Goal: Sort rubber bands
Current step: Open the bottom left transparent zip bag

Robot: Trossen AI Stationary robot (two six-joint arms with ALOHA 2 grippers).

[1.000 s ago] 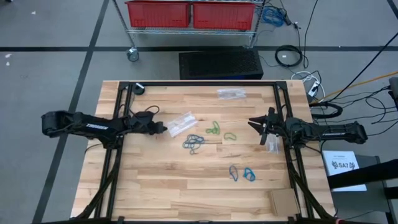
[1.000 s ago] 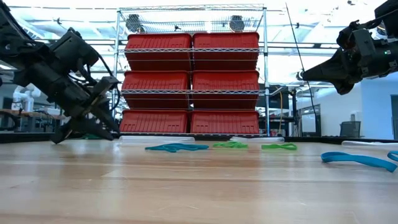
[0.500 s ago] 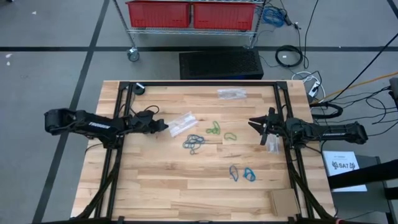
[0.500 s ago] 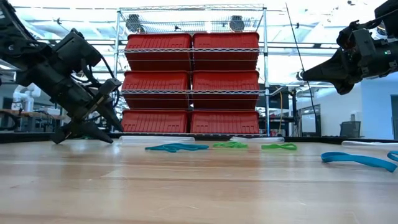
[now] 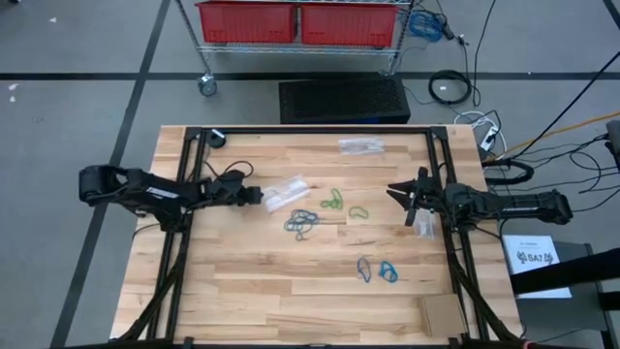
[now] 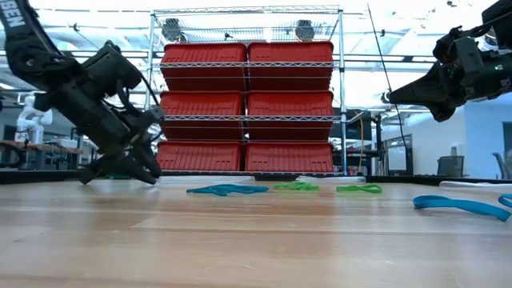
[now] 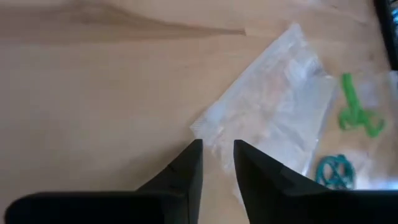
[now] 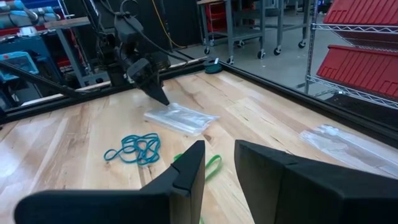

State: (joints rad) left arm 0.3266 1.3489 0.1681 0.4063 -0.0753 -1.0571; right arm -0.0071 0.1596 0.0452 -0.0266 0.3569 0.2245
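Left hand [image 7: 217, 163], fingers slightly apart, noses at the edge of a clear bag [image 7: 273, 106] near green bands [image 7: 356, 112]; right hand [image 8: 217, 163] hovers, fingers slightly apart, empty

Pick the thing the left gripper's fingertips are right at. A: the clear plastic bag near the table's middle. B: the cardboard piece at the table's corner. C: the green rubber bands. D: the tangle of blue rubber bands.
A: in the left wrist view the left gripper, fingers slightly apart, is at the edge of the clear plastic bag; the green rubber bands lie beyond it.
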